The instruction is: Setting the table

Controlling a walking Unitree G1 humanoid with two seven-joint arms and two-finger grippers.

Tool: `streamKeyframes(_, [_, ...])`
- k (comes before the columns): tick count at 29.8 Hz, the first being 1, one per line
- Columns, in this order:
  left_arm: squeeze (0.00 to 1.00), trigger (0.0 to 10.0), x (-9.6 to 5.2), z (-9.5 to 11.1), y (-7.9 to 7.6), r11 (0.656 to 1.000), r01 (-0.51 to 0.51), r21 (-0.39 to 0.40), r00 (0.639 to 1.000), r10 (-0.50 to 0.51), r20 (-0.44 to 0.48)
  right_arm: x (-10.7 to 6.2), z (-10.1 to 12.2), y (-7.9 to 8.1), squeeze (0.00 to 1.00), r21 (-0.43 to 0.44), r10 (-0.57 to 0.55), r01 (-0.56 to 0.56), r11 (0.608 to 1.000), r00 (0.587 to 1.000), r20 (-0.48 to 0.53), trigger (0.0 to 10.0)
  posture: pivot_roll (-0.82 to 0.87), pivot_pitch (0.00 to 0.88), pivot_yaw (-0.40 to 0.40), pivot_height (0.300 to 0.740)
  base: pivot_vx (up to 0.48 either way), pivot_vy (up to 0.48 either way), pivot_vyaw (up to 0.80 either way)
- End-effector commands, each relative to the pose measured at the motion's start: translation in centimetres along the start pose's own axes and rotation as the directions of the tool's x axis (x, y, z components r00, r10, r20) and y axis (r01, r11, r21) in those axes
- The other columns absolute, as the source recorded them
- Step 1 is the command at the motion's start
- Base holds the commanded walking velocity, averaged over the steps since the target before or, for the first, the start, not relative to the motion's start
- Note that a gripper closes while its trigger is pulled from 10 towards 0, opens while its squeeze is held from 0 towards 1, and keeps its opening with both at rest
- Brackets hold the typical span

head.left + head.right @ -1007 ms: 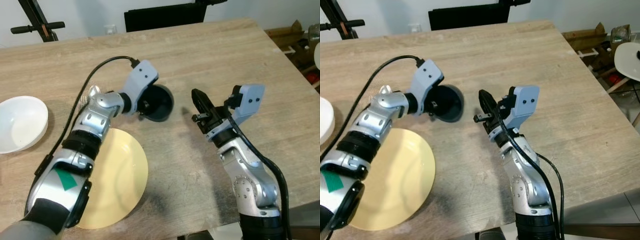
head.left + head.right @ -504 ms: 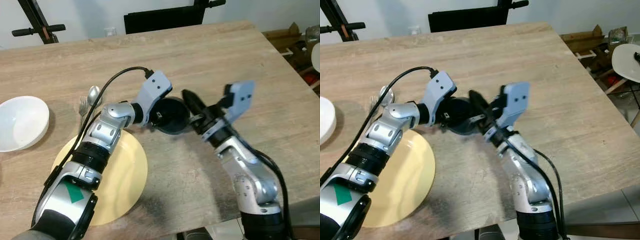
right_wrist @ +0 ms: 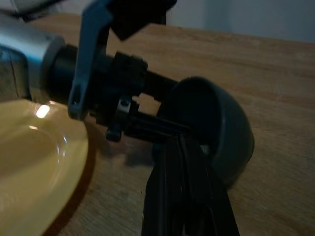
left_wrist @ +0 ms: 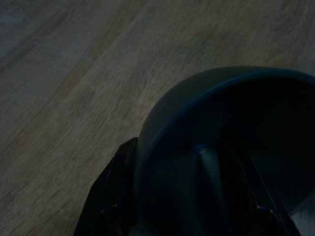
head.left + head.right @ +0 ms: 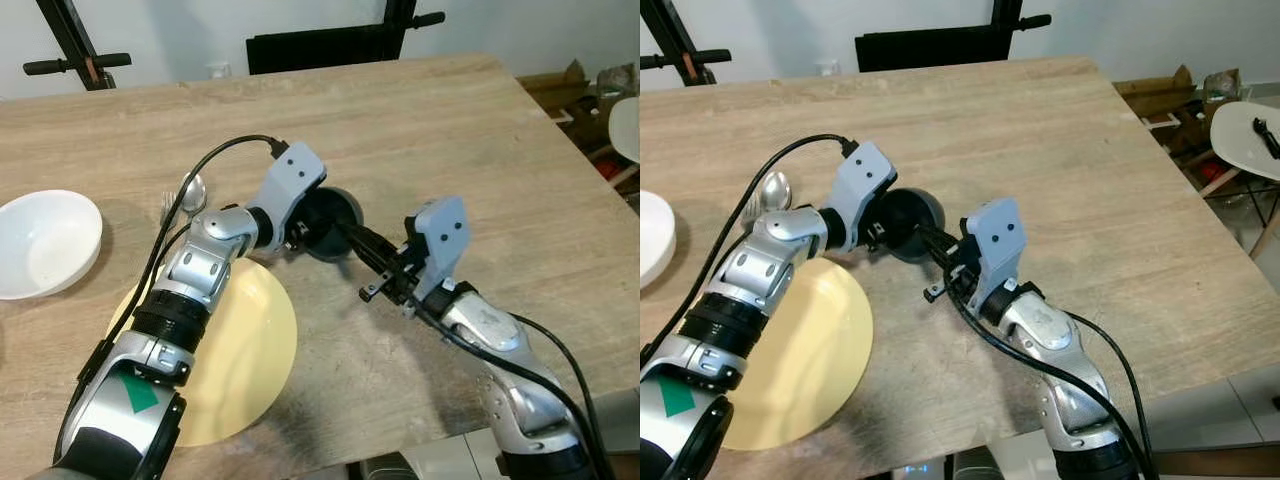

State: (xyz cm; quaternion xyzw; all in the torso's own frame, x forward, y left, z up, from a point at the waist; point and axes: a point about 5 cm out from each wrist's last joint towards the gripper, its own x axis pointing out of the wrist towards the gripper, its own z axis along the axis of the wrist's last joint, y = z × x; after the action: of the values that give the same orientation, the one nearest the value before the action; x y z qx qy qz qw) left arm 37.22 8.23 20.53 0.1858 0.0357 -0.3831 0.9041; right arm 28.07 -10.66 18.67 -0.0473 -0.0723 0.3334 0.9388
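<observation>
The bowl (image 5: pixel 335 222) held at the left claw (image 5: pixel 305 228) is dark, near black, with a bluish-grey rim in the left wrist view. Both claws, the right claw (image 5: pixel 352 238) included, have black fingers on silver arms with pale blue-grey wrist boxes. Just behind the left claw's wrist lies a pale yellow plate (image 5: pixel 240 370), plain and glossy. Farther out on that side are a white bowl (image 5: pixel 45 243) and a silver spoon (image 5: pixel 192 190) and fork (image 5: pixel 167 209). The table (image 5: pixel 450 140) is light wood with streaky grey-brown grain.
</observation>
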Motion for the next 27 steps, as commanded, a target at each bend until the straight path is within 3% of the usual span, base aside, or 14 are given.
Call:
streamKeyframes(1, [0.0, 10.0, -0.1, -0.6, -0.4, 1.0, 0.013, -0.019, 1.0, -0.013, -0.014, 0.3, -0.7, 0.2, 0.0, -0.03, 0.002, -0.002, 1.0, 1.0, -0.018, 10.0, -0.11, 0.104, 0.052, 0.74, 0.0, 0.0, 0.0])
streamKeyframes(3, [0.0, 10.0, 0.0, -0.6, -0.4, 1.0, 0.013, -0.019, 1.0, -0.013, -0.013, 0.6, -1.0, 0.3, 0.0, -0.048, -0.003, 0.002, 0.999, 1.0, -0.026, 10.0, -0.11, 0.103, 0.052, 0.74, 0.0, 0.0, 0.0])
streamKeyframes(6, [0.0, 10.0, -0.1, -0.3, -0.5, 1.0, 0.013, -0.021, 1.0, -0.014, -0.007, 1.9, -2.1, 0.0, 0.0, -0.085, -0.104, 0.101, 0.991, 0.994, -0.031, 10.0, -0.11, 0.103, 0.051, 0.74, 0.0, 0.0, 0.0])
streamKeyframes(11, [0.0, 10.0, -0.2, -0.2, -0.6, 1.0, 0.017, -0.021, 1.0, -0.017, -0.004, 2.5, -2.7, -0.2, 0.0, -0.095, -0.141, 0.138, 0.986, 0.989, -0.033, 10.0, -0.1, 0.103, 0.049, 0.74, 0.0, 0.0, 0.0])
streamKeyframes(15, [0.0, 10.0, -0.3, -0.1, -0.7, 1.0, 0.02, -0.023, 1.0, -0.02, 0.0, 3.6, -3.3, -0.8, 0.0, -0.163, -0.225, 0.218, 0.962, 0.974, -0.028, 10.0, -0.09, 0.11, 0.039, 0.74, 0.0, 0.0, 0.0])
streamKeyframes(21, [0.0, 10.0, -0.5, -0.2, -0.7, 1.0, 0.013, -0.027, 1.0, -0.013, -0.004, 3.5, -2.7, -0.8, 0.0, -0.295, -0.219, 0.217, 0.931, 0.975, 0.027, 10.0, -0.09, 0.114, 0.03, 0.74, 0.0, 0.0, 0.0])
streamKeyframes(27, [0.0, 10.0, -0.5, -0.2, -1.0, 0.999, 0.019, -0.034, 1.0, -0.019, -0.002, 3.5, -4.2, -1.1, 0.0, -0.311, -0.241, 0.229, 0.922, 0.971, 0.0, 10.0, -0.1, 0.116, 0.025, 0.74, 0.0, 0.0, 0.0])
